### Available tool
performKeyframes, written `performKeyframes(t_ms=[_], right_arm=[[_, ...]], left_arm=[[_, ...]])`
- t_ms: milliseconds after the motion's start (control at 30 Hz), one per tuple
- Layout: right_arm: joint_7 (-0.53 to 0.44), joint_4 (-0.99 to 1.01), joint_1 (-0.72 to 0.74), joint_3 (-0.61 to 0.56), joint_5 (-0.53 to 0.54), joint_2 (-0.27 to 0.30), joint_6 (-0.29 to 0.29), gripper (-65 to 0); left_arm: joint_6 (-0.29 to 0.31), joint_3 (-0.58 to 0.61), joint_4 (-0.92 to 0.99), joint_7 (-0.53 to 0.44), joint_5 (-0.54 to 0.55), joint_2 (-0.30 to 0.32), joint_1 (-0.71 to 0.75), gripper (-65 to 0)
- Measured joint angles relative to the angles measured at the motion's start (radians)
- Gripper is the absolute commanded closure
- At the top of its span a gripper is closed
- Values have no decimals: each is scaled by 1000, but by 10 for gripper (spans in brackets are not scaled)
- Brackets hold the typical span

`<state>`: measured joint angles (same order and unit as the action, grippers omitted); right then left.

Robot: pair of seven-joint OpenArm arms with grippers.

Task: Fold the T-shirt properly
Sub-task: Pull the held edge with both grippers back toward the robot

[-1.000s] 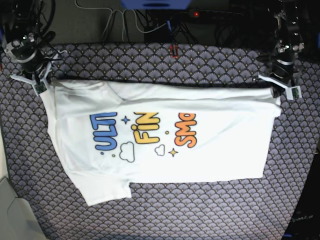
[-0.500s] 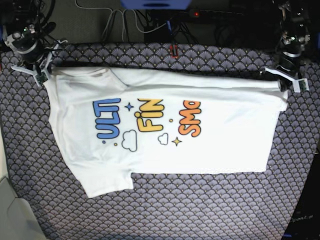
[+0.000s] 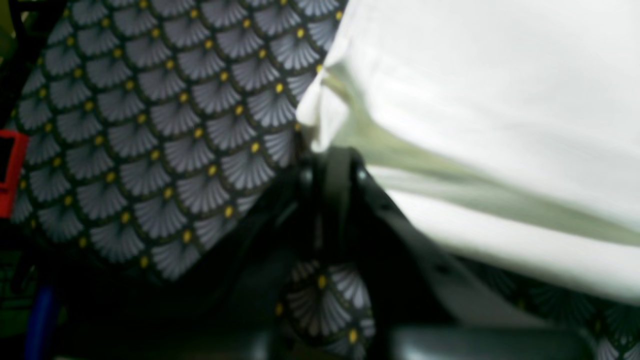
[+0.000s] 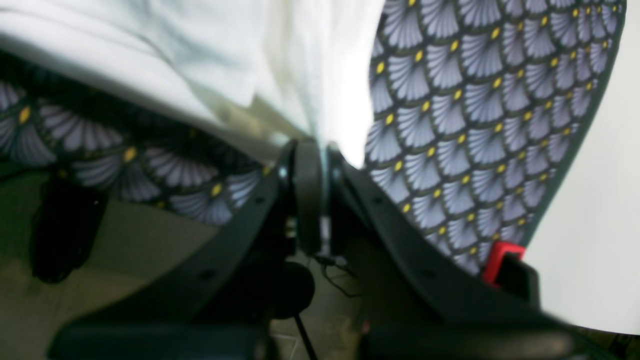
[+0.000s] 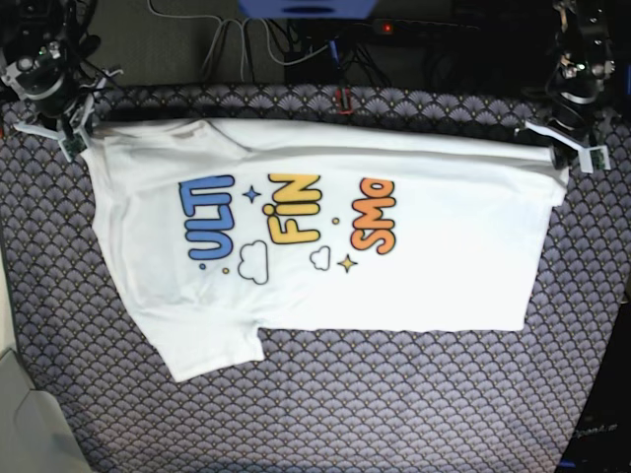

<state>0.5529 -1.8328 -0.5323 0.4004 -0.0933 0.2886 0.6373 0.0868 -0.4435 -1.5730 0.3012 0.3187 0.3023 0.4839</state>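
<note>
The white T-shirt (image 5: 325, 246) lies print-up across the patterned cloth, its blue, yellow and orange letters facing the camera, one sleeve trailing toward the near left. Its far edge is stretched taut and lifted between the two arms. My left gripper (image 5: 570, 150) is shut on the shirt's far right corner; in the left wrist view the white fabric (image 3: 475, 100) runs from its closed jaws (image 3: 327, 160). My right gripper (image 5: 79, 133) is shut on the far left corner; in the right wrist view the cloth (image 4: 200, 60) is pinched between its jaws (image 4: 320, 155).
A scale-patterned tablecloth (image 5: 325, 414) covers the table. Cables and a power strip (image 5: 325, 30) lie beyond the far edge. A small red object (image 5: 342, 99) stands at the far edge, and a pale surface (image 5: 20, 414) borders the near left corner.
Both grippers have moved away toward the far edge of the table, pulling the shirt's held edge with them. The whole shirt has slid away from the camera.
</note>
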Motion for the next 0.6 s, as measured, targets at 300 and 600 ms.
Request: performKeyframes(t_ms=[300, 600], right_arm=[[8, 1, -11, 3, -5, -3, 65, 0], [9, 3, -11, 3, -5, -3, 65, 0]], left_arm=[[-4, 0, -43, 117, 0, -3, 3, -3], [-4, 0, -33, 118, 0, -3, 1, -5]])
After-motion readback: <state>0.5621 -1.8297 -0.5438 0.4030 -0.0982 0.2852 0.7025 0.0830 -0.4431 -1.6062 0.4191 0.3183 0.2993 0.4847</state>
